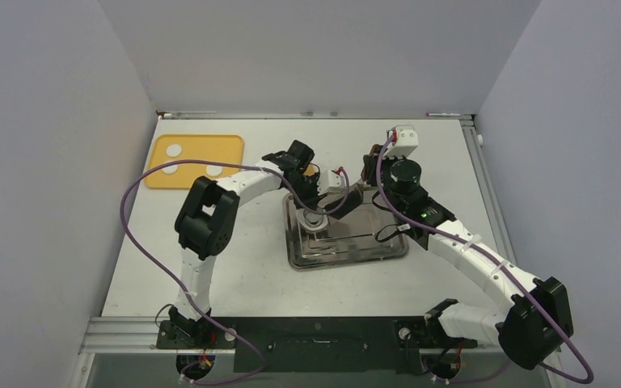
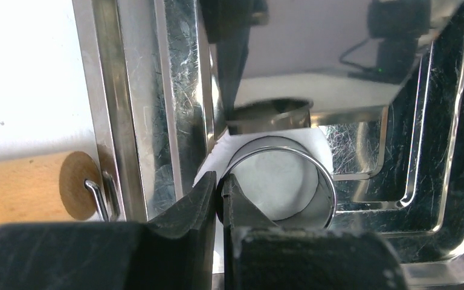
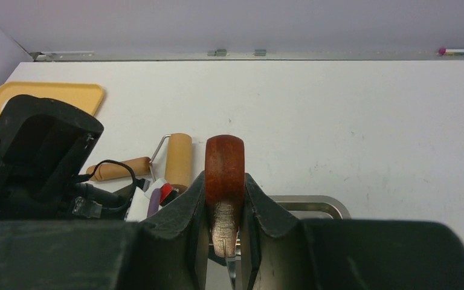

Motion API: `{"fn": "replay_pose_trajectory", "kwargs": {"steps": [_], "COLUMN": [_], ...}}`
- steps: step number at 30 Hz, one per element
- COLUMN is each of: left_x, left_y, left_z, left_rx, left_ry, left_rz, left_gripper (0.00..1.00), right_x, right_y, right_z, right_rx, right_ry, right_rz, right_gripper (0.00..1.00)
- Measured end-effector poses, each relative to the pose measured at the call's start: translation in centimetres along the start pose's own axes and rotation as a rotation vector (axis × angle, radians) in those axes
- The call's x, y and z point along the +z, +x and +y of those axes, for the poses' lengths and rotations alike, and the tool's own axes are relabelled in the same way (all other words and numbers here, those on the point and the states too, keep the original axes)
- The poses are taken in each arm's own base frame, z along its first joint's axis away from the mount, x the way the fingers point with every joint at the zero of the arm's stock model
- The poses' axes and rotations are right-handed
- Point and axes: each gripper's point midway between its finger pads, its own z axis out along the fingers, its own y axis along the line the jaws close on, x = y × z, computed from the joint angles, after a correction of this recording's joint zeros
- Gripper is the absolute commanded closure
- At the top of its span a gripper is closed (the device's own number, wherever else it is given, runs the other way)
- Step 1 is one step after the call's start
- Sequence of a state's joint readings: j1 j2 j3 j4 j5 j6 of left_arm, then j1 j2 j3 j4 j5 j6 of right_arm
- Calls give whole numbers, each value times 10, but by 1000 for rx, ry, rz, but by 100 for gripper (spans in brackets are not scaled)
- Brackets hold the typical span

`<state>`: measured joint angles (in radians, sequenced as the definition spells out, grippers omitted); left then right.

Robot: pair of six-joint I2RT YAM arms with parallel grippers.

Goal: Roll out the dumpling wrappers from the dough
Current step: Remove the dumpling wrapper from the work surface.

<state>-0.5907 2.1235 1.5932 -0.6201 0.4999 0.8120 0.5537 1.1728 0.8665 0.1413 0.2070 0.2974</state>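
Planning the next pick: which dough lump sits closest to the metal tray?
The right-hand dough lump, by the yellow tray's right edge; the two others lie farther left.

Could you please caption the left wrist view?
Left gripper pinches the metal ring's wall on a white wrapper in the steel tray.

white arms (image 1: pixel 247 179) with black joints (image 1: pixel 207 220) and purple cables (image 1: pixel 128 233).

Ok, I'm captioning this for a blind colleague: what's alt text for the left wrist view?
The left gripper is shut on the near wall of a shiny metal ring standing on a thin white dumpling wrapper in a steel tray. Beside the tray, a wooden roller with a wire handle lies on the white table.
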Motion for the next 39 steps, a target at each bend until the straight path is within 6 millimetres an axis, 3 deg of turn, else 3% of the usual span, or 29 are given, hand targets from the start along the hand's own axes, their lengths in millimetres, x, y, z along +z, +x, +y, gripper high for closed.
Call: {"fn": "replay_pose_trajectory", "kwargs": {"steps": [11, 20, 32, 39], "left_x": [-4, -4, -5, -4], "left_y": [5, 6, 6, 6], "left_z": [-11, -13, -15, -16], "left_rx": [-31, -98, -115, -72], "left_ry": [-95, -131, -138, -131], "left_rz": [35, 24, 15, 22], "left_gripper": [100, 100, 100, 100], "right_x": [5, 9, 43, 63], "right_y": [16, 21, 25, 26], "right_z": [23, 30, 27, 14], "right_rx": [-71, -99, -146, -215], "right_ry": [40, 44, 91, 163], "right_rz": [57, 104, 123, 141], "right_gripper": [92, 92, 92, 92]}}
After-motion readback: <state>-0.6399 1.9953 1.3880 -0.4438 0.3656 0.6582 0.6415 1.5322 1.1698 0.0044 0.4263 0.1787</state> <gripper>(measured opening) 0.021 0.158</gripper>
